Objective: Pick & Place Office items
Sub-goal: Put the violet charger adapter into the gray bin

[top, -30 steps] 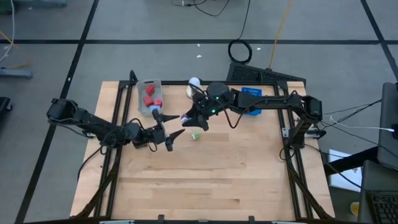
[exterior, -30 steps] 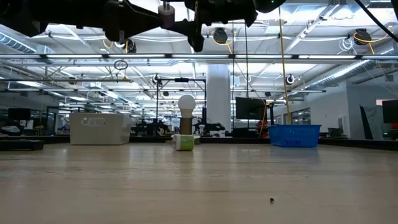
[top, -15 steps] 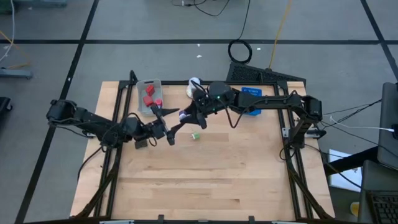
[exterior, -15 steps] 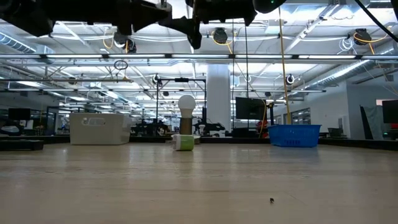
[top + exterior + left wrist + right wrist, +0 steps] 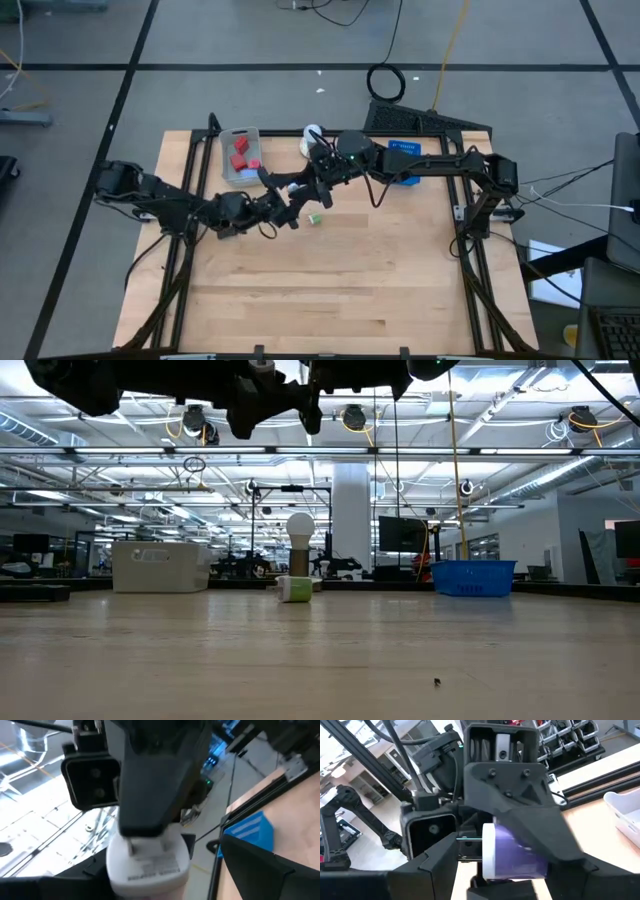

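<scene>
High over the table's middle, my right gripper (image 5: 306, 190) is shut on a small purple cylinder with a white end (image 5: 512, 857). My left gripper (image 5: 291, 207) is open and faces it head-on. One of its fingers (image 5: 535, 827) reaches over the cylinder. A green item (image 5: 314, 218) lies on the table below them. Red blocks (image 5: 240, 152) lie in the grey tray (image 5: 228, 172) at the far left. My right gripper pinches the cylinder's purple body (image 5: 522, 865) between its two fingers, coming in level from the table's right side. The white end (image 5: 145, 865) points at my left gripper. The cylinder is lifted clear of the table. Whether my left gripper touches the cylinder, I cannot tell.
A white ball on a round base (image 5: 312, 133) stands at the far edge. The blue tray (image 5: 403, 160) sits to its right under the right arm. The near half of the wooden table (image 5: 330, 290) holds nothing.
My left gripper has gone toward the table's right edge, up to my right gripper and the cylinder it holds, and has rolled about its own axis on the way. Its fingers stay open.
</scene>
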